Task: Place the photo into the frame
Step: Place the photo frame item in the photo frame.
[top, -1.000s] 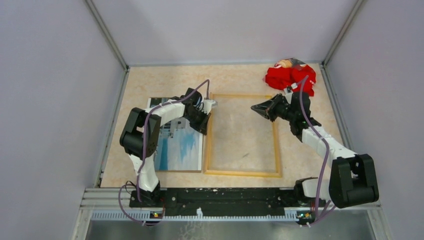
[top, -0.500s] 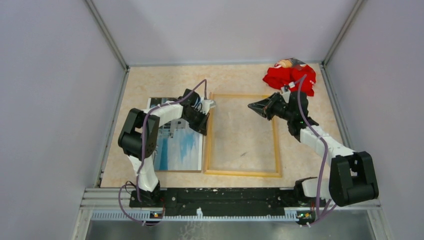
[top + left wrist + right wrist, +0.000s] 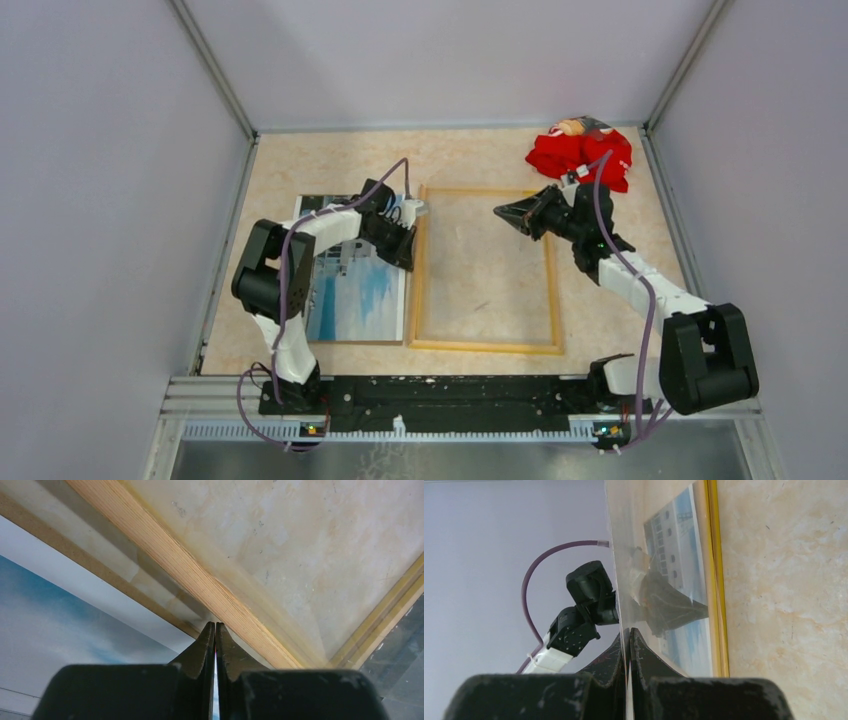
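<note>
Photo face-up, building against blue sky; frame wood-side up; left tool empty, right tool clamped on clear pane.

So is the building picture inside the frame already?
No, the photo lies flat to the left of the frame, outside it.

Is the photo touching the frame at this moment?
Apart. The left wrist view shows the photo, then the edge of the brown board and a strip of table lying before the frame.
</note>
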Tool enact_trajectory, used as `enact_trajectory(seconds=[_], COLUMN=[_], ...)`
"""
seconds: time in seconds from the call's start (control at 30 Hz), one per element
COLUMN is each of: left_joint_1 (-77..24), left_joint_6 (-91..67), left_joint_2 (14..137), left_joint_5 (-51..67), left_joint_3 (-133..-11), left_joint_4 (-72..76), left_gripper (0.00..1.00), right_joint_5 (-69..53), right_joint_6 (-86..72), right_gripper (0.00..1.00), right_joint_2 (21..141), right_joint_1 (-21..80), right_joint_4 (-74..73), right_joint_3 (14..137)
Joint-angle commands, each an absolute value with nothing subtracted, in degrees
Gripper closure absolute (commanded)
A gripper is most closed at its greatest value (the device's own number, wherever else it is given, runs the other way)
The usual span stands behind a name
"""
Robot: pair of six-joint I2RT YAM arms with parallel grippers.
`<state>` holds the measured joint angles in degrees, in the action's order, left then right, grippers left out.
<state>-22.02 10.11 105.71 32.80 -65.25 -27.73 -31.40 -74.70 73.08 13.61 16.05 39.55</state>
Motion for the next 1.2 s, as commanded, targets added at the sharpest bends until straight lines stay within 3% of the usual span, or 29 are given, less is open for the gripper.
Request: enact_trajectory(seconds=[0.0,0.77,1.17], left_joint_1=[-22.0,-21.8,-20.8], left_joint_6=[8.8,8.3,7.9], left_joint_2=[102.3,102.1,100.8], left_joint_5=[37.5,38.9,39.1], left_joint_3=[-64.2,-63.4,-61.8], left_joint_4=[-24.3,-23.6,-22.5], left_gripper=[0.91,0.89,0.90], right_joint_5=[-30.0,-27.2,-27.4], right_joint_6=[-75.8,-75.9,-71.4], right_gripper=[1.00,1.00,1.00], right_joint_2=[71.3,73.6,64.8], right_joint_1=[16.6,18.6,14.9], right_joint_4=[16.3,19.1,12.6], right_joint_3=[43.3,38.0,31.0])
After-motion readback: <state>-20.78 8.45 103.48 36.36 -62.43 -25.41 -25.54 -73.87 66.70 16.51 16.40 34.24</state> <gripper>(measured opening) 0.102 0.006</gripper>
